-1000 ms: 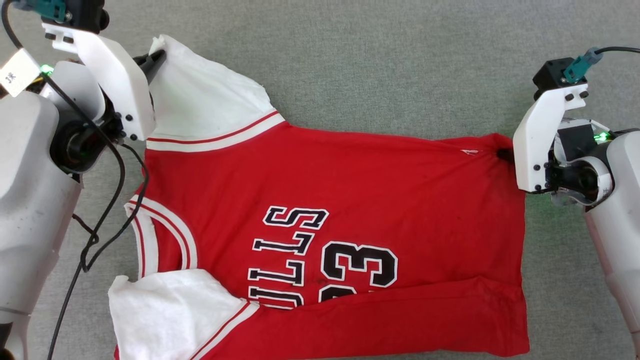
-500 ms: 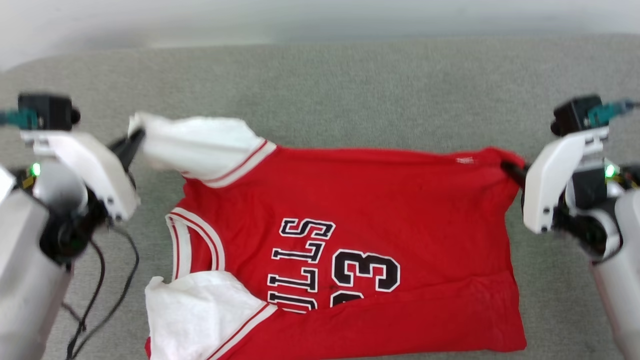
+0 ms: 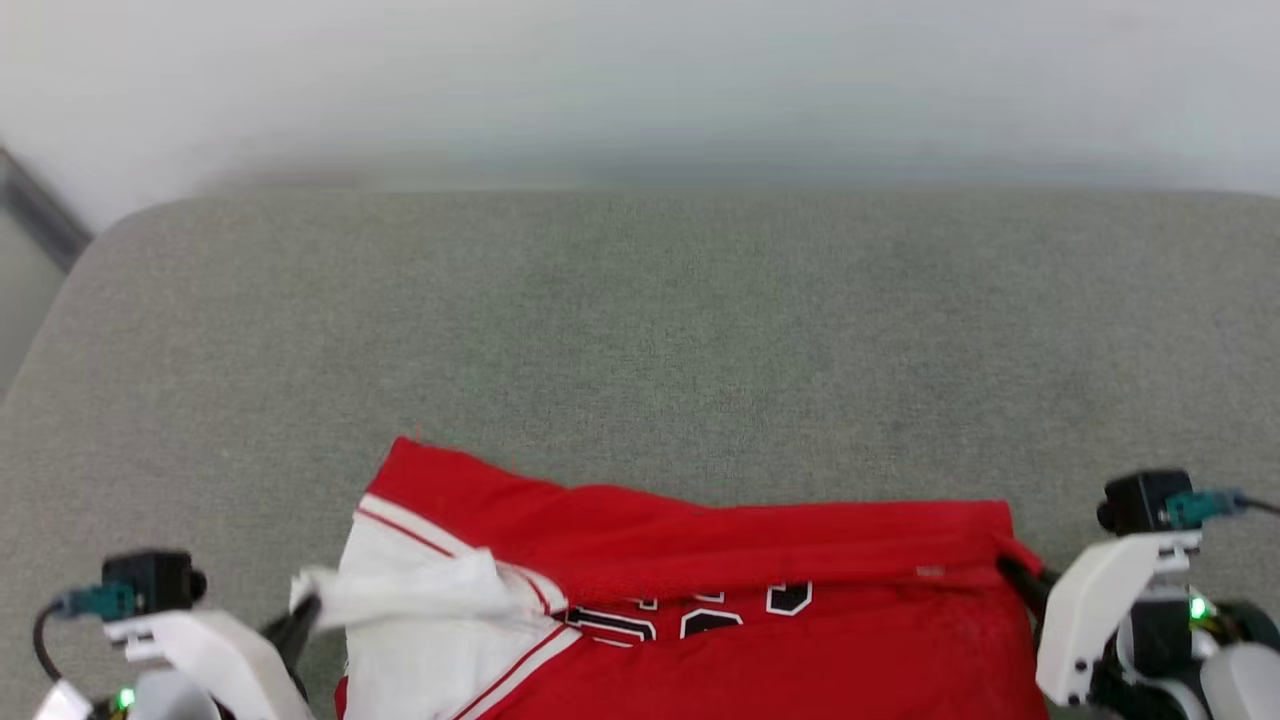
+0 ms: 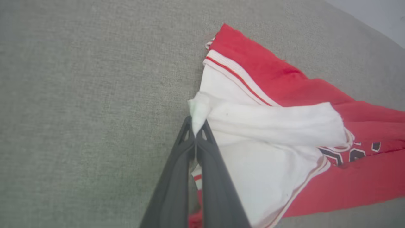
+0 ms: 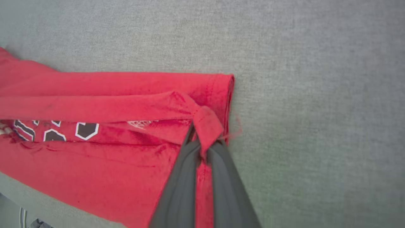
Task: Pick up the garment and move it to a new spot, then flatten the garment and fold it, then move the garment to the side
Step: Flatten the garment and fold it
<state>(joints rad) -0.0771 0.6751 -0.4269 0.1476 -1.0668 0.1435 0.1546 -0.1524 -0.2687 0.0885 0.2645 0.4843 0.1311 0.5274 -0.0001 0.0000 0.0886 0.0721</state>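
"Head view first: whereabouts of the garment point(image 3: 800, 650)?"

"Lying on the grey counter point(image 3: 640, 350) at the near edge of the picture, folded over lengthwise, red body uppermost, with a strip of black white-edged lettering point(image 3: 700, 622) peeking out under the fold. Beyond the counter's far edge, a pale wall point(image 3: 640, 80)."

"And the left tool point(image 3: 310, 606)?"

"Down at lower left, closed tight on the tip of a white sleeve point(image 3: 420, 590). Left wrist view: shut with dark fingers point(image 4: 177, 177) pressed together, a pinch of white cloth poking out past the tips. Sleeve pulled into a taut band across more white cloth beneath, with red-and-white striped trim point(image 4: 234, 71) alongside."

"Right tool point(image 3: 1008, 568)?"

"Lower right, likewise clamped shut on cloth. Right wrist view: gripping a red corner point(image 5: 207, 125) at the hem point(image 5: 229, 95) end, drawn up into a small peak, with the folded edge running away to the left of that view."

"Lifted or resting?"

"Mostly resting on the counter, raised along the upper layer's edge between the two pinched spots. Cannot tell how high."

"Spread between the two tools, then?"

"Yes, stretched side to side, sleeve end at the left tool, hem end at the right tool"
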